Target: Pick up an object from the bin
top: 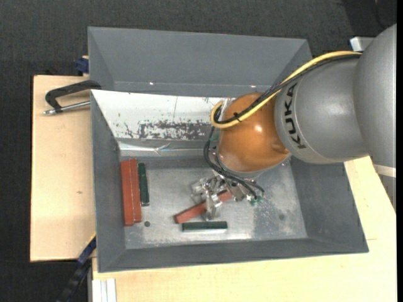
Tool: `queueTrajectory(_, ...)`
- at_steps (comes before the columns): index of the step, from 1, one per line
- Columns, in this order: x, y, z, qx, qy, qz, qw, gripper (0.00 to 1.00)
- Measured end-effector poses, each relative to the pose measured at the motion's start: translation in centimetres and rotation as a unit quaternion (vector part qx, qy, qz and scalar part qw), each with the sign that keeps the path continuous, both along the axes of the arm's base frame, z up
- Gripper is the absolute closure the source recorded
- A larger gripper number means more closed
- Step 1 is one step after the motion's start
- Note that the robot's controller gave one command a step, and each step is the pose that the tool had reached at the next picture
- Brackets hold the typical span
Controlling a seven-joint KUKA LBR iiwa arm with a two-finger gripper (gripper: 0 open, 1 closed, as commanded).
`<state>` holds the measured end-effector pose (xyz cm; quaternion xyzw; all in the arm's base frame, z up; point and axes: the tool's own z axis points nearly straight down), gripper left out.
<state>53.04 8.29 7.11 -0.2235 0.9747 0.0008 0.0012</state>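
A robotics lab, by the look of it: a grey KUKA arm with orange wrist cover and yellow cable reaches from the right into a scratched metal bin over dark carpet-like flooring.

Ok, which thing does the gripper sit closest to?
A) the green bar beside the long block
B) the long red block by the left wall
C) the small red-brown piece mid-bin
C: the gripper meets the upper end of the small red-brown piece mid-bin, while the long red block and the green bar beside it lie away by the left wall.
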Motion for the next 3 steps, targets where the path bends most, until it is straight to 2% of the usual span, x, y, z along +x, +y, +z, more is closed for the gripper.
queueTrajectory(1,0.0,0.0,0.0,0.0,0.0,0.0,1.0,1.0)
queueTrajectory(2,-0.7,0.0,2.9,0.0,0.0019,-0.004,1.0,1.0)
queueTrajectory(3,1.3,4.0,16.7,0.0,-0.0014,0.011,0.9999,1.0)
